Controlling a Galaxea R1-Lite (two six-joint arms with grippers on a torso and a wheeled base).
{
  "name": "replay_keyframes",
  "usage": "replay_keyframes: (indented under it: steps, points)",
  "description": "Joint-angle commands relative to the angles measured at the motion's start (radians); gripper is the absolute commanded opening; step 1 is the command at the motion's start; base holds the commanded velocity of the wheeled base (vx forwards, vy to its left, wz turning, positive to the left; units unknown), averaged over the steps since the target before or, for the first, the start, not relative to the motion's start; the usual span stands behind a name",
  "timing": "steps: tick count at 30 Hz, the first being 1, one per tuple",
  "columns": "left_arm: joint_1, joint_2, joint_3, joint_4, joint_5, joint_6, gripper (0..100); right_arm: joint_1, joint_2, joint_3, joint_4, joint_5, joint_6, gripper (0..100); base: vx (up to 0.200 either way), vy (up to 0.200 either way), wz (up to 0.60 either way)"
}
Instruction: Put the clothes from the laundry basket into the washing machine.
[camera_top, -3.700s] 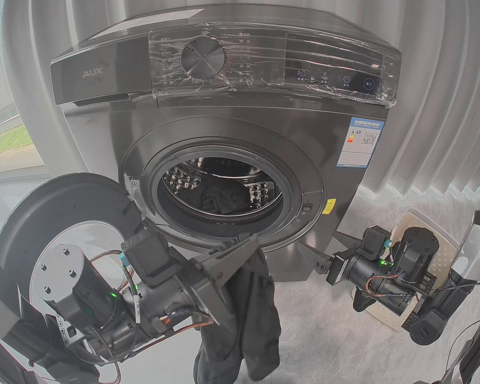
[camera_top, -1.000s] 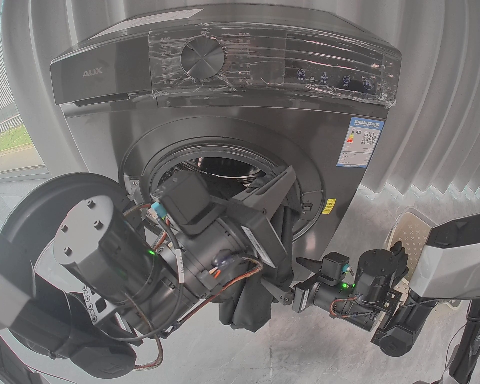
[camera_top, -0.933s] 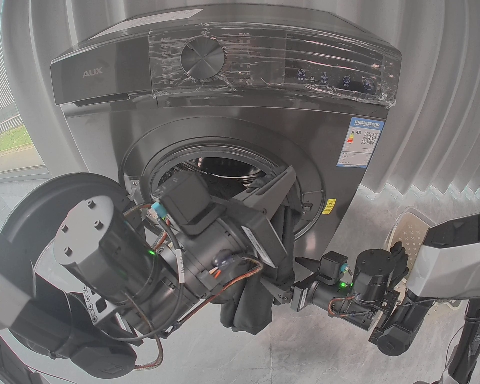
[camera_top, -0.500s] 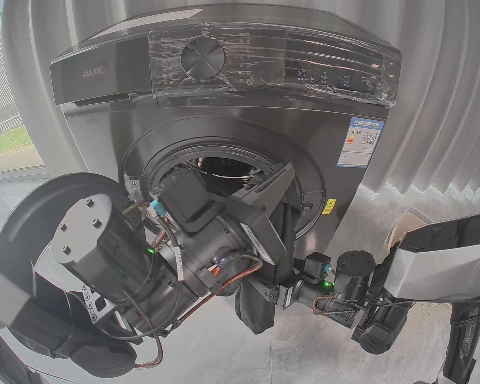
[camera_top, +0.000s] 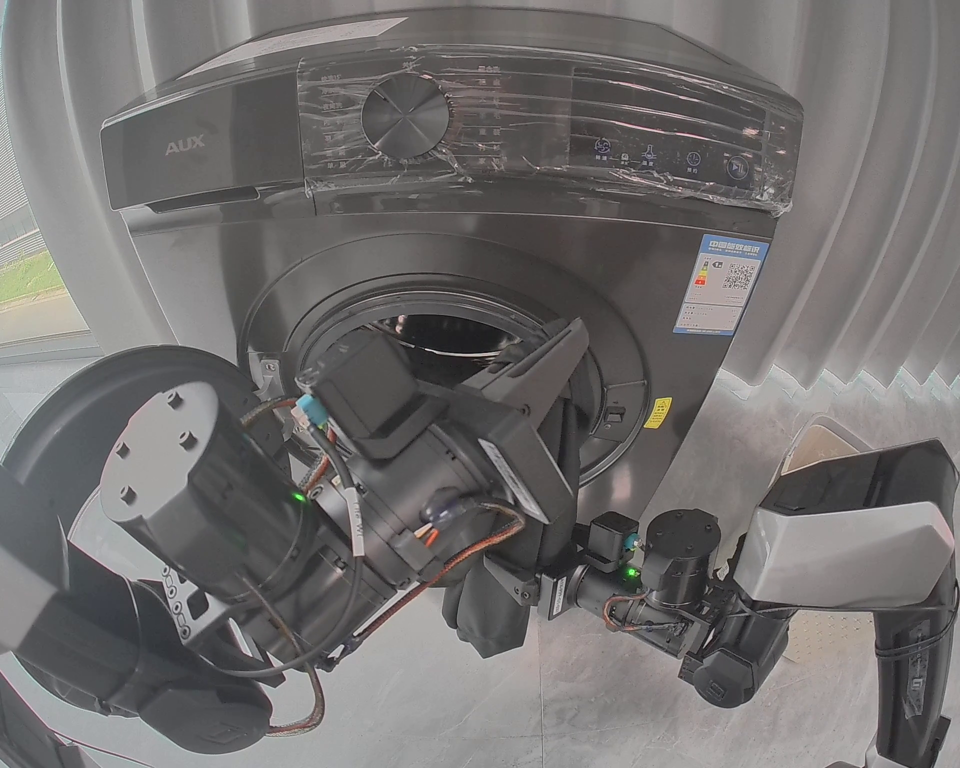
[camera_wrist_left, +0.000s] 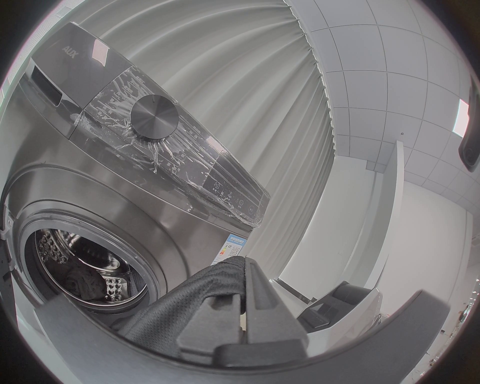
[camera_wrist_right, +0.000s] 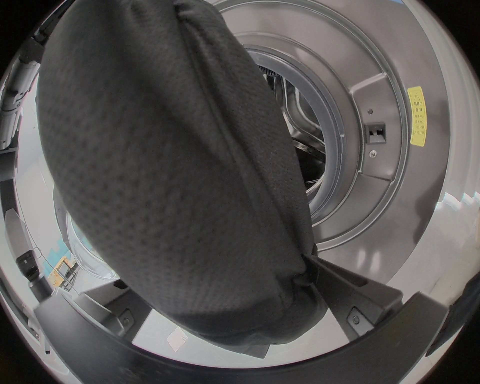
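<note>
**Loading step: garment at drum mouth, tail hanging outside**

Door (camera_top: 90, 420) of washing machine (camera_top: 450, 230) stands open at left. Left end effector (camera_wrist_left: 245, 285) clenched on dark garment (camera_top: 490, 620), at the drum opening. Right end effector (camera_top: 522, 588), fingers spread, around the hanging tail. Recommend: lift tail over the rim, push deep, then release.
</note>
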Motion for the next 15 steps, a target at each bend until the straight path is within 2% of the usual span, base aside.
replay_keyframes:
  steps: [1, 8, 9, 15]
  points:
    - [-0.001, -0.003, -0.002, 0.0, 0.0, -0.001, 0, -0.002, 0.028, -0.022, 0.0, 0.0, 0.002, 100, 0.0, 0.0, 0.0]
    - [-0.009, -0.016, 0.0, 0.0, -0.001, -0.001, 0, -0.001, 0.031, -0.04, 0.0, -0.006, 0.006, 100, 0.0, 0.0, 0.0]
    - [-0.012, -0.016, 0.0, 0.0, -0.001, -0.001, 0, -0.001, 0.031, -0.039, 0.0, -0.006, 0.008, 0, 0.0, 0.0, 0.0]
    - [-0.013, -0.016, 0.001, 0.0, 0.0, -0.001, 0, 0.002, 0.016, -0.026, -0.002, -0.004, 0.017, 0, 0.0, 0.0, 0.0]
